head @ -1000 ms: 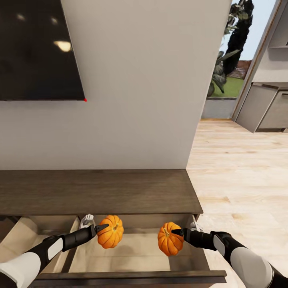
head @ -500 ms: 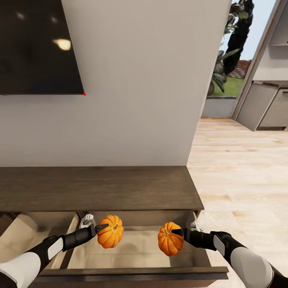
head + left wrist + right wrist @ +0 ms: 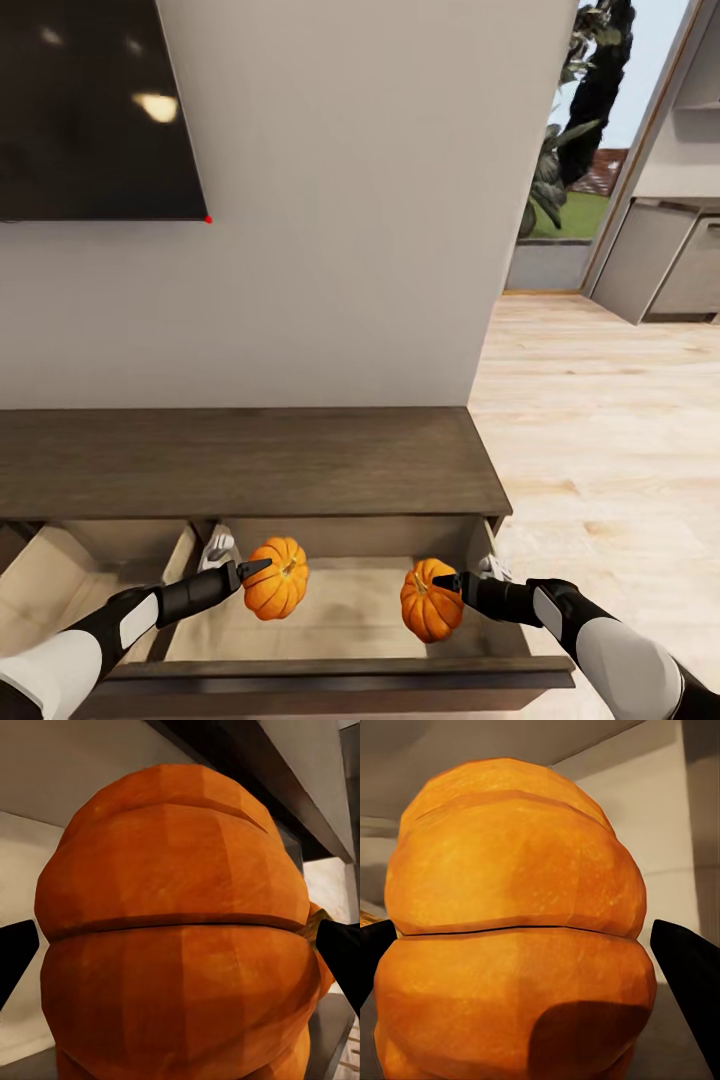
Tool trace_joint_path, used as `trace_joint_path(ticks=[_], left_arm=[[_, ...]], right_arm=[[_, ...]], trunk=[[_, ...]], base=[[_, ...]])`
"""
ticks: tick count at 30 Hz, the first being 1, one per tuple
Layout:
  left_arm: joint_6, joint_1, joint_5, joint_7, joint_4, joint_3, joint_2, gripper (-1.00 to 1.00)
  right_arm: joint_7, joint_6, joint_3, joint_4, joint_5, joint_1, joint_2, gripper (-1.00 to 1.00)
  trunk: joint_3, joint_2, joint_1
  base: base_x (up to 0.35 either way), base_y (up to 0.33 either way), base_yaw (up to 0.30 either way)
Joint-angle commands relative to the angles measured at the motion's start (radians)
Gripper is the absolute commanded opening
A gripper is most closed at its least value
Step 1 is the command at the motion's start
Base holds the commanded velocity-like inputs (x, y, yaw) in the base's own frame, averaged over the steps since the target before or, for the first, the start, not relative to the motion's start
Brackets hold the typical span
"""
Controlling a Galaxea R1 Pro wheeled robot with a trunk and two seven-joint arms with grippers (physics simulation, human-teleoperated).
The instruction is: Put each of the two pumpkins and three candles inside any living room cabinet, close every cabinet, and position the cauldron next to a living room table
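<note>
Orange pumpkins, one clamped in each outstretched end effector, left (image 3: 262,571) and right (image 3: 443,581), above the open drawer (image 3: 340,610).

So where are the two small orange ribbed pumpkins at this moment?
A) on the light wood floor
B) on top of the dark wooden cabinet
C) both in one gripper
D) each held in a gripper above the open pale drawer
D: the left gripper holds one small orange ribbed pumpkin and the right gripper holds the other pumpkin, both over the open pale drawer.
</note>
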Motion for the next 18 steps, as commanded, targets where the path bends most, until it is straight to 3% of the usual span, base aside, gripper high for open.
trace_joint_path(ticks=[1, 18], left_arm=[[0.000, 0.000, 0.001, 0.001, -0.001, 0.002, 0.000, -1.00], [0.000, 0.000, 0.002, -0.001, -0.003, 0.002, 0.000, -1.00]], right_arm=[[0.001, 0.000, -0.002, 0.000, -0.001, 0.000, 0.000, -1.00], [0.003, 0.000, -0.002, -0.003, -0.001, 0.000, 0.000, -1.00]], trunk=[[-0.003, -0.007, 0.004], [-0.056, -0.126, 0.069]], base=[[0.000, 0.000, 0.000], [0.000, 0.000, 0.000]])
